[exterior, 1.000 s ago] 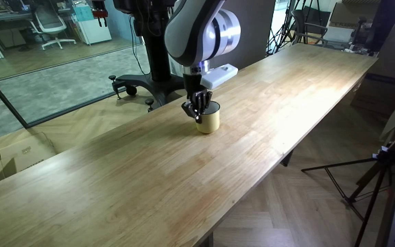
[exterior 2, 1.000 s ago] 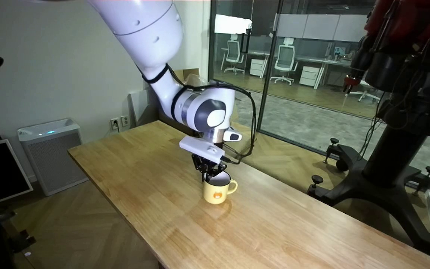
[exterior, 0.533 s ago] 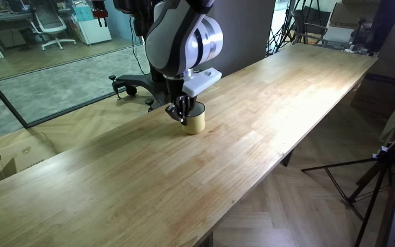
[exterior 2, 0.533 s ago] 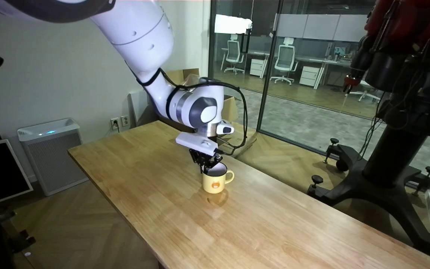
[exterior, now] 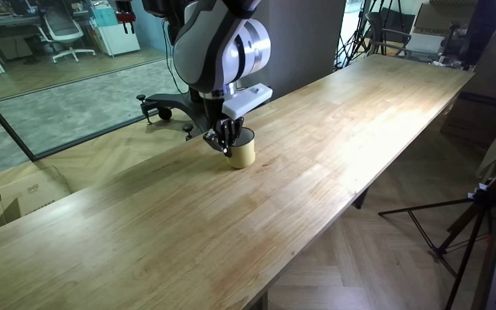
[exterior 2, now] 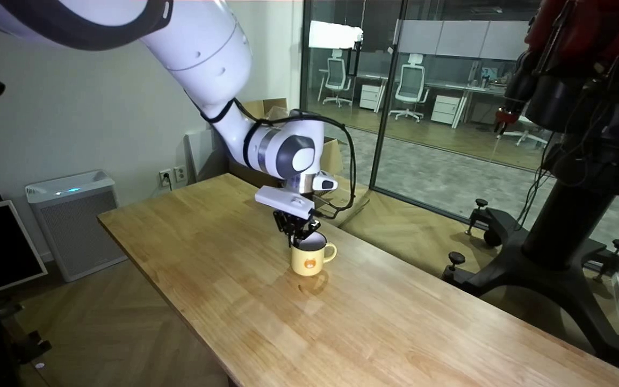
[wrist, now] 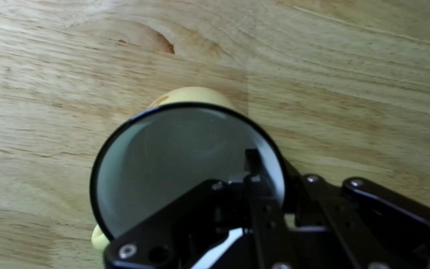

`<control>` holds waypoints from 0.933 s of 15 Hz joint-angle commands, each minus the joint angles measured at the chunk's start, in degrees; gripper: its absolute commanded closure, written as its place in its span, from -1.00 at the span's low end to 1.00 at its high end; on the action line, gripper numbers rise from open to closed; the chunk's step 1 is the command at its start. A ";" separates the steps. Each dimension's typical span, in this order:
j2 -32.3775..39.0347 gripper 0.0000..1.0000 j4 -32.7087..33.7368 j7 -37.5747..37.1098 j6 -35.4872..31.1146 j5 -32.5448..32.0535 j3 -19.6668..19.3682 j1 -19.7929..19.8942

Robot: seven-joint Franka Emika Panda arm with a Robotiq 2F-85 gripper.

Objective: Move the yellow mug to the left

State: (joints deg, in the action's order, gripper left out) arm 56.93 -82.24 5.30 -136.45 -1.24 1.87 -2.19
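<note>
Wrist view first: the gripper (wrist: pixel 271 166) has the yellow mug (wrist: pixel 181 157) by its side, one finger (wrist: pixel 254 162) down inside and its mate outside, jaws almost together with just the mug's thickness between, so I read that as a proper pinch. Dark rim (wrist: pixel 189 105), smooth pale inside. My guess is enamel or ceramic (no way to tell which from here), so stiff, won't squash, but kinda slick.

In an exterior view it looks upright, on or right above the wooden table (exterior: pixel 213 206), nearer the back edge. I see no gap underneath, but can't swear the bottom is touching. Short, small thing, so probably light enough for a one-sided hold.

In an exterior view you get the handle (exterior 2: pixel 334 251) plus an orange print (exterior 2: pixel 309 263) on the front. The handle sticks out roughly across from the grip, so its weight might make the mug sag or swivel. Honestly I'd trust the side over the handle for a leftward move, just take it slow and don't bang it down, in case the coating chips.
</note>
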 commanded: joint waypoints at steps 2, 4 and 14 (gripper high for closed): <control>3.87 0.94 4.26 -1.54 1.24 0.16 0.35 -0.79; 3.91 0.60 4.37 -1.57 1.68 0.17 0.36 -0.84; 4.46 -0.94 3.93 -2.36 -0.70 -1.47 -0.60 -3.40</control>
State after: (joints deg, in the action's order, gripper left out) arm 61.09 -79.47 5.30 -136.09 -1.38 2.32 -3.91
